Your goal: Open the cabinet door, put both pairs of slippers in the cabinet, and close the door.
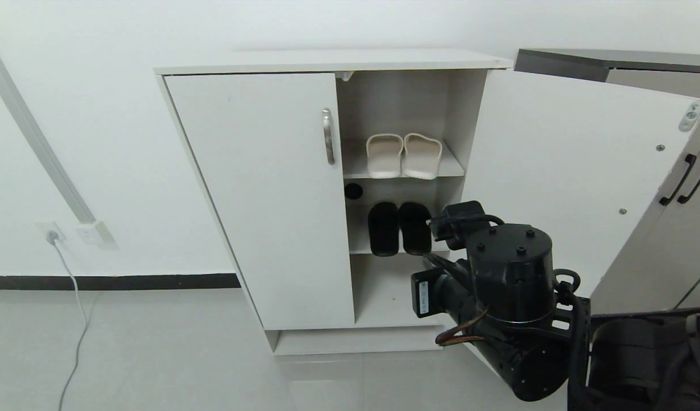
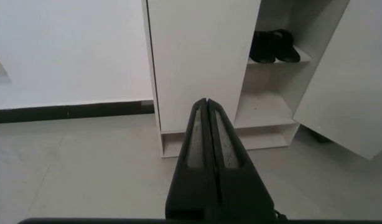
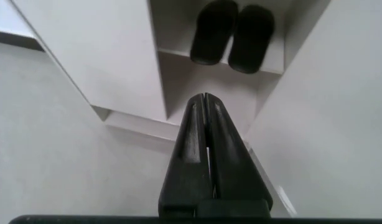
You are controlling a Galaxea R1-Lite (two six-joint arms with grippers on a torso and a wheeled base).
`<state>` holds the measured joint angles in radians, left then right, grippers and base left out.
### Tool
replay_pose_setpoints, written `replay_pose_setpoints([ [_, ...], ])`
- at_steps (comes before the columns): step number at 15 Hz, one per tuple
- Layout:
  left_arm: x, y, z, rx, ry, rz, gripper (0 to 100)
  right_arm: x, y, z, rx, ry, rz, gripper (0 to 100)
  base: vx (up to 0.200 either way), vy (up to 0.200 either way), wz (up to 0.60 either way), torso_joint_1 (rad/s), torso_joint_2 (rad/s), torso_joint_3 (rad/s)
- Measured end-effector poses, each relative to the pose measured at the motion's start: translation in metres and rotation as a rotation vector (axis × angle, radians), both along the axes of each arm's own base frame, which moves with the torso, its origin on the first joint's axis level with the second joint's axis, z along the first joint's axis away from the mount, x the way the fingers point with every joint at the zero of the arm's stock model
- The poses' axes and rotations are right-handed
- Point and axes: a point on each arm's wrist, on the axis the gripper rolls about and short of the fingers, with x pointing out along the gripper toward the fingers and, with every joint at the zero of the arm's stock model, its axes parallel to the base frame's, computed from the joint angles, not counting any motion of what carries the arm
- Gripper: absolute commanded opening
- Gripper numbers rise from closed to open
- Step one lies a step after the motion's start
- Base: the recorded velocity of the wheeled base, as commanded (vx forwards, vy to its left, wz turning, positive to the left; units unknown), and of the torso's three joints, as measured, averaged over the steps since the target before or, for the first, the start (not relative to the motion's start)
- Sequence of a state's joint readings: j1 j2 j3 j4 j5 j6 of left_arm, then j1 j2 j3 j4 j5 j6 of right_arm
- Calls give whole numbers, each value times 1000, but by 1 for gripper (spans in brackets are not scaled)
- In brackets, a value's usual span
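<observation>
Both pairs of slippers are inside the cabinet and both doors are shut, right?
Not quite: the right door stands wide open; only the left door is shut. The head view shows it. Both pairs, pale slippers and black slippers, are inside the cabinet.

Before me a plain white wall [image 1: 98,114], black skirting strip [image 1: 110,282] along its foot, pale grey tiled floor [image 1: 156,354], grey trunking [image 1: 36,137] slanting down the wall, a wall socket [image 1: 50,233] near its lower end, grey cable [image 1: 79,319] trailing from it to the floor, grey cupboard [image 1: 669,251] with black handles [image 1: 687,178] on my right
</observation>
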<state>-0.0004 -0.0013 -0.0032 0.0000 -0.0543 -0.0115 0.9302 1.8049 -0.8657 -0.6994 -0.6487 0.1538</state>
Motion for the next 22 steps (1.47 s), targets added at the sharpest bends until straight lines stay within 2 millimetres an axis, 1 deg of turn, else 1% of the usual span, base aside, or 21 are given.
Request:
replay_pose_setpoints([
  [3, 0, 0, 0, 0, 0, 0, 0, 2, 0, -6, -15, 10, -1, 0, 0, 0, 0, 0, 0, 0],
  [9, 0, 0, 0, 0, 0, 1, 0, 5, 0, -10, -27, 19, -5, 0, 0, 0, 0, 0, -13, -11],
  [12, 0, 0, 0, 0, 2, 0, 0, 5, 1, -10, -27, 19, -3, 0, 0, 0, 0, 7, -186, -310],
  [16, 0, 0, 0, 0, 0, 1, 0, 5, 1, -12, -32, 22, -2, 0, 0, 0, 0, 38, -507, -375],
  [22, 0, 0, 0, 0, 0, 0, 0, 5, 0, -14, -40, 28, -6, 0, 0, 0, 0, 123, -465, -344],
])
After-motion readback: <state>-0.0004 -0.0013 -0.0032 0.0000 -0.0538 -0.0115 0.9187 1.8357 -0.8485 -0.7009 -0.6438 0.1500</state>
